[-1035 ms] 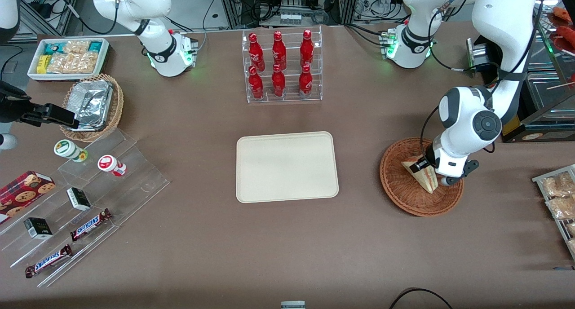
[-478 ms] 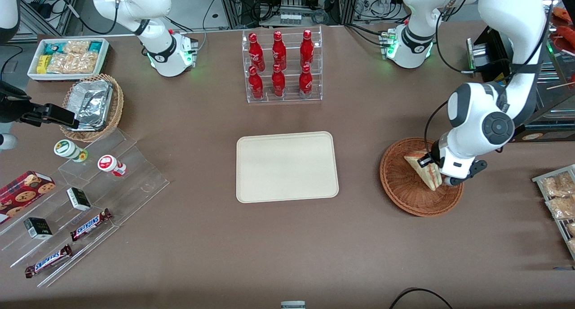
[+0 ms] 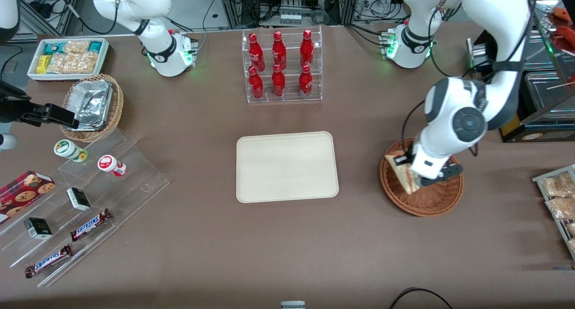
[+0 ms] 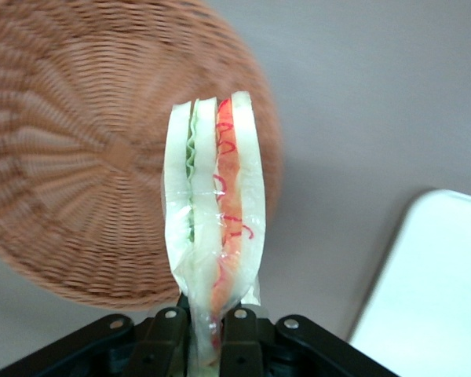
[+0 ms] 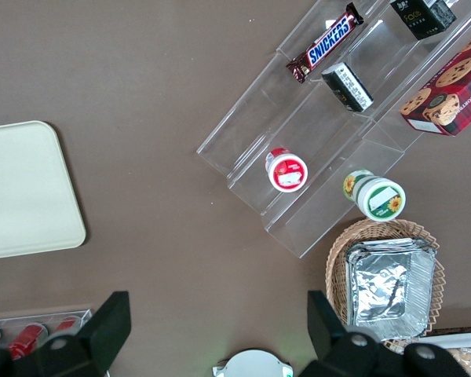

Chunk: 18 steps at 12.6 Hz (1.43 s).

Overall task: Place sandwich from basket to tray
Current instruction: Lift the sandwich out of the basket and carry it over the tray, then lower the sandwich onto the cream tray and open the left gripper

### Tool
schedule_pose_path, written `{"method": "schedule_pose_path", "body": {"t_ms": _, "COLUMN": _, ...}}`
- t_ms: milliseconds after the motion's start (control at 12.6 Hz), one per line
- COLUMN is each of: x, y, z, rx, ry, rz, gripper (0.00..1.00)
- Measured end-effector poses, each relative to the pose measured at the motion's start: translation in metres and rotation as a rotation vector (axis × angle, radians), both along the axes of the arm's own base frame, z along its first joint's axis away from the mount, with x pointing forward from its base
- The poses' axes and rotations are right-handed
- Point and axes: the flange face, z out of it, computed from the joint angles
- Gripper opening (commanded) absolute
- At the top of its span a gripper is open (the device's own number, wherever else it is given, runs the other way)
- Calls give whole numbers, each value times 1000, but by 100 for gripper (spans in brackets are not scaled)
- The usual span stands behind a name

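The brown tabletop (image 3: 359, 237) carries a flat cream-beige rectangular tray (image 3: 287, 166). At its three o'clock sits the round reddish-brown wicker basket (image 3: 426, 201). Above the basket's tray-side rim, the claw (image 4: 206, 334) clamps the wrapped triangular white-bread sandwich (image 4: 214, 236).

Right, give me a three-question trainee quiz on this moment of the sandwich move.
1. True or false: the sandwich lies flat on the basket floor.
2. What is the gripper doing? A) hanging open over the tray B) shut on the sandwich above the basket C) resting on the table
3. Fill in: the tray holds ____ items.

Key: 1 false, it is held up, clear of the weave. 2 B. 3 no.
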Motion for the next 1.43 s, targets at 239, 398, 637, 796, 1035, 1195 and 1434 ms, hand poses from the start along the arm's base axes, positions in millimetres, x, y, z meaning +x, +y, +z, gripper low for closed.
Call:
{"method": "schedule_pose_path", "body": {"t_ms": 239, "x": -7, "y": -82, "z": 2, "rx": -4, "ry": 19, "rz": -126, "gripper": 0}}
{"method": "schedule_pose_path", "body": {"t_ms": 398, "x": -13, "y": -134, "z": -3, "rx": -13, "ry": 17, "rz": -200, "gripper": 0}}
{"method": "schedule_pose_path", "body": {"t_ms": 637, "x": -19, "y": -197, "z": -15, "rx": -29, "ry": 9, "rz": -250, "gripper": 0}}
{"method": "schedule_pose_path", "body": {"t_ms": 796, "x": -27, "y": -242, "z": -32, "rx": -32, "ry": 12, "rz": -241, "gripper": 0}}
{"method": "schedule_pose_path", "body": {"t_ms": 1035, "x": -44, "y": -303, "z": -60, "rx": -34, "ry": 18, "rz": -225, "gripper": 0}}
{"method": "schedule_pose_path", "body": {"t_ms": 1195, "x": -55, "y": -330, "z": -69, "rx": -38, "ry": 16, "rz": -229, "gripper": 0}}
{"method": "schedule_pose_path", "body": {"t_ms": 1434, "x": -62, "y": -345, "z": -72, "rx": -39, "ry": 17, "rz": -229, "gripper": 0}}
